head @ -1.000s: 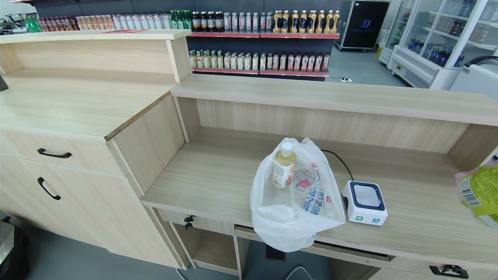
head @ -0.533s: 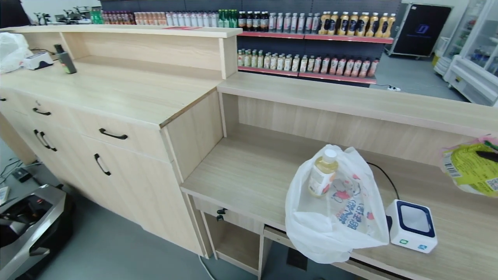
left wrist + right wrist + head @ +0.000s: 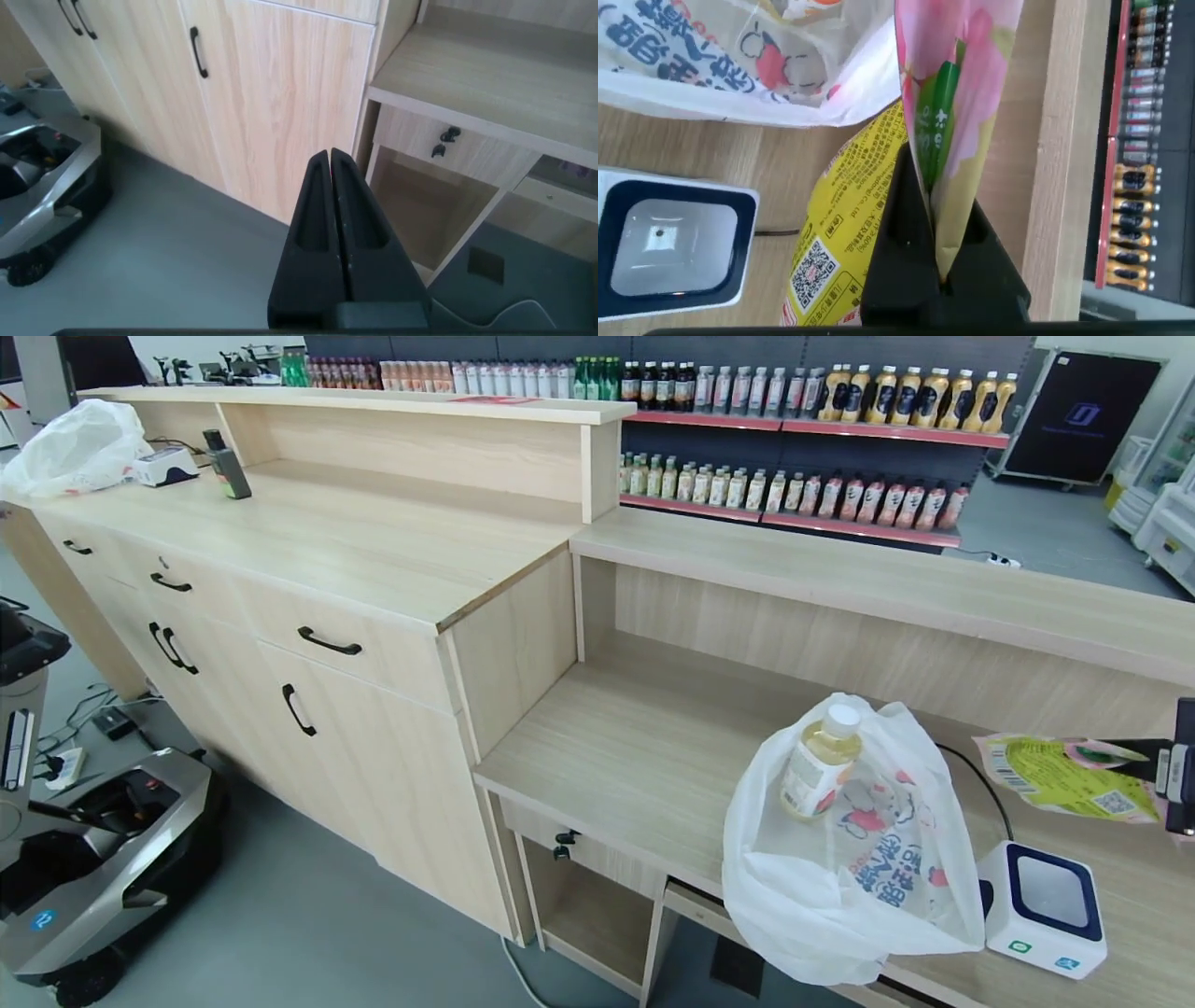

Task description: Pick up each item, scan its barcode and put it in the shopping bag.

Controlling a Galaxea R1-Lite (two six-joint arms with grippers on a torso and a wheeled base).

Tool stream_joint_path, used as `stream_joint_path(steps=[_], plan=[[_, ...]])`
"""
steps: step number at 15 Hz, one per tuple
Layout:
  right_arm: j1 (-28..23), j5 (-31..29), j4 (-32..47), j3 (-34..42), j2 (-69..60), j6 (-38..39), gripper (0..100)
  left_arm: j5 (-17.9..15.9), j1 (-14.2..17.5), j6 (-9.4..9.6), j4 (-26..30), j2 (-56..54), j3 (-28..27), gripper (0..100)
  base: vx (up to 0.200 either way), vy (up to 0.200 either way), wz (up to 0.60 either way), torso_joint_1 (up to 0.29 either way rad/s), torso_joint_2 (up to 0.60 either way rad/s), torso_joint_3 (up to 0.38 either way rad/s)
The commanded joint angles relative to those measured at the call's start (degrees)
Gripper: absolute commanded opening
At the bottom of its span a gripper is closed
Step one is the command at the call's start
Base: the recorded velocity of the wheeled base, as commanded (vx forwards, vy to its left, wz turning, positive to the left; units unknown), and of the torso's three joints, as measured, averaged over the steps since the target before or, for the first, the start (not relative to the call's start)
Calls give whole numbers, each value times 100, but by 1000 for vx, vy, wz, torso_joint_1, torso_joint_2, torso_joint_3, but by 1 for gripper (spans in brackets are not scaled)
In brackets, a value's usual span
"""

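Observation:
A white shopping bag (image 3: 850,877) stands open on the low counter (image 3: 644,737) with a yellow drink bottle (image 3: 820,765) upright inside it. Right beside the bag sits the white barcode scanner (image 3: 1044,907), window up. My right gripper (image 3: 1153,756) is shut on a yellow-green and pink snack packet (image 3: 1060,775), which hangs flat above the counter just behind the scanner. The right wrist view looks down past the gripper (image 3: 920,187) and packet (image 3: 948,112) at the scanner (image 3: 668,238) and bag (image 3: 738,56). My left gripper (image 3: 332,163) is shut and empty, held up before the cabinets.
A taller counter (image 3: 355,541) with drawers runs off to the left; at its far end lie another bag (image 3: 75,448), a second scanner (image 3: 163,467) and a handset (image 3: 227,465). The scanner cable (image 3: 976,775) trails behind the bag. Another machine (image 3: 84,849) stands on the floor.
The head camera has swung left. The right gripper has carried the packet from far right of the scanner to just behind it and turned it flatter.

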Motion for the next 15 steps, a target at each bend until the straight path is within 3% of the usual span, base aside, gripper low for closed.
stream_joint_path(steps=[1,5,15], plan=[[-11,-2,-6,20,217,-292,0,2,4,2,0,-2,0,0,0,0,0,0,0,0],[-204,-2,-6,99,367,-1461,0,2,4,2,0,-2,0,0,0,0,0,0,0,0],[-292,-20,-15,363,543,-2367,0,2,4,2,0,-2,0,0,0,0,0,0,0,0]])
